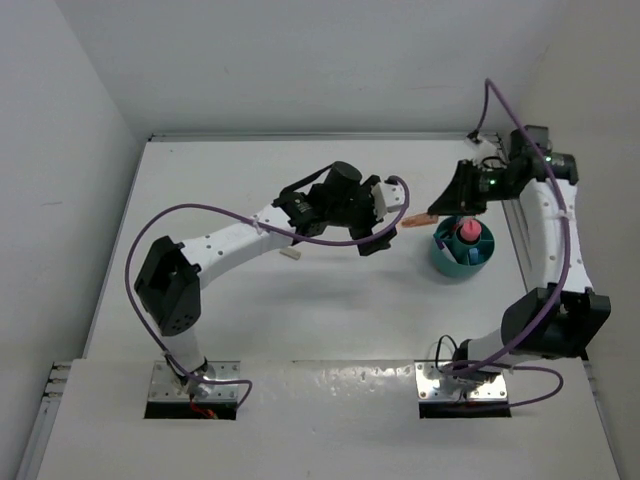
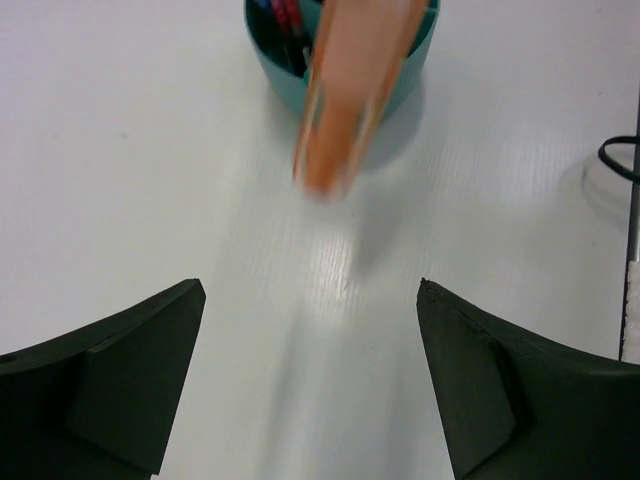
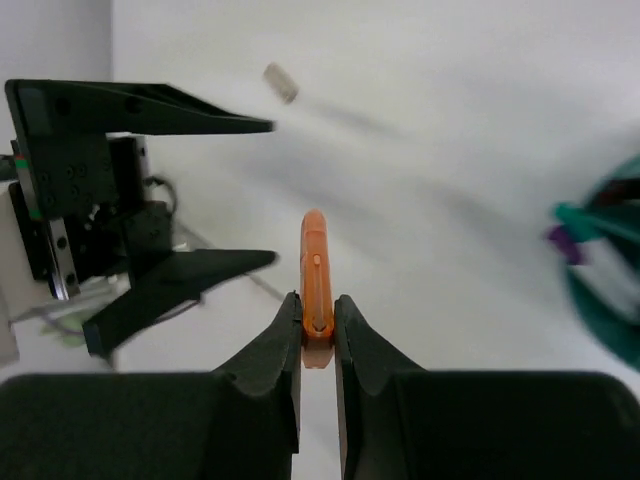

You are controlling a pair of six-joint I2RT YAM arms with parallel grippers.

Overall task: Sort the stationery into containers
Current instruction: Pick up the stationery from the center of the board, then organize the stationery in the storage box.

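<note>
A white table boxed in by white walls carries the teal organiser cup [image 1: 463, 252] on its right side. A pink marker [image 1: 468, 231] stands in it, and red and blue pens [image 2: 283, 14] show in another compartment. The right gripper [image 3: 317, 303] is pinched tight on a short orange stick [image 3: 314, 250], held in the air just left of the cup's rim. The left gripper [image 2: 310, 290] is spread wide and holds nothing. A small beige eraser [image 1: 290, 254] lies on the table left of centre, well apart from the cup. The sorting looks mostly done, with only the stick and the eraser left to go in.
</note>
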